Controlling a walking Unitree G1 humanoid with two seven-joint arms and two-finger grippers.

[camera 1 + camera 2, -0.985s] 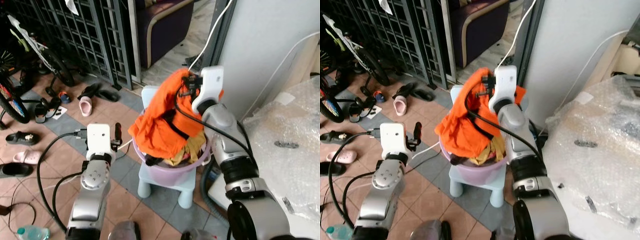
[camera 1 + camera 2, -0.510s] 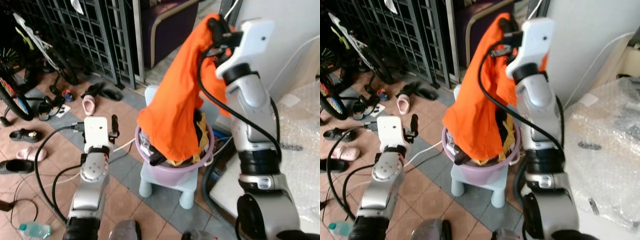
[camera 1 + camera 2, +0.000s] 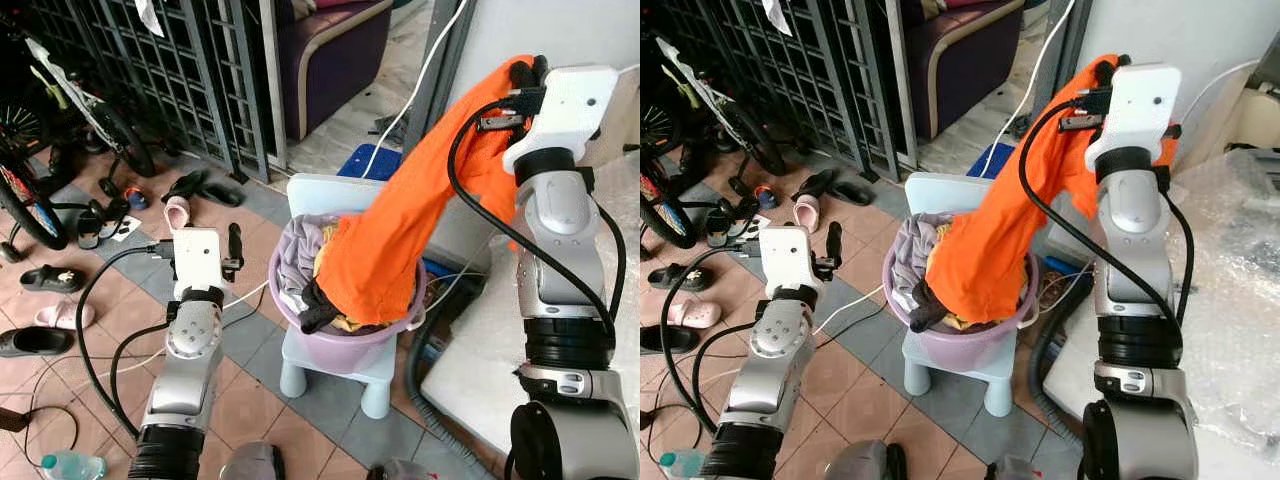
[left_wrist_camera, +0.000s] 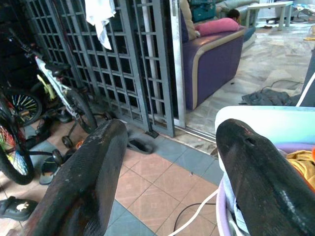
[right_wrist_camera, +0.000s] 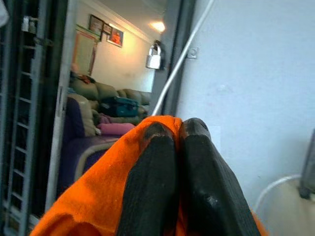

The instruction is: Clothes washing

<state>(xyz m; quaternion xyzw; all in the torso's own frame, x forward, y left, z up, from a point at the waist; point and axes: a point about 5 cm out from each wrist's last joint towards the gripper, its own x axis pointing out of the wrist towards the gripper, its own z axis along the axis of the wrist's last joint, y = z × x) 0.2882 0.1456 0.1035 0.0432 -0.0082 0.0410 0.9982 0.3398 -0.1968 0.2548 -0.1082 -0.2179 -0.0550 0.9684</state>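
Note:
My right gripper (image 3: 528, 72) is shut on an orange garment (image 3: 400, 235), held high at the right. The cloth stretches down and to the left from the fingers into a purple laundry basin (image 3: 345, 340) full of clothes. In the right wrist view the two black fingers (image 5: 157, 167) press together on the orange garment (image 5: 93, 196). The basin sits on a pale blue plastic chair (image 3: 335, 375). My left gripper (image 3: 232, 248) hangs open beside the basin's left side, with nothing between its fingers (image 4: 83, 182).
A metal grille gate (image 3: 170, 70) and a purple sofa (image 3: 320, 50) stand behind. Bicycles (image 3: 40, 150) and several shoes (image 3: 180, 200) lie on the tiled floor at left. A bubble-wrapped white appliance (image 3: 610, 300) fills the right. A white cable (image 3: 425, 75) hangs nearby.
My right arm has swung the orange garment rightward and away from the basin, uncovering the clothes inside. The left arm has stayed where it was.

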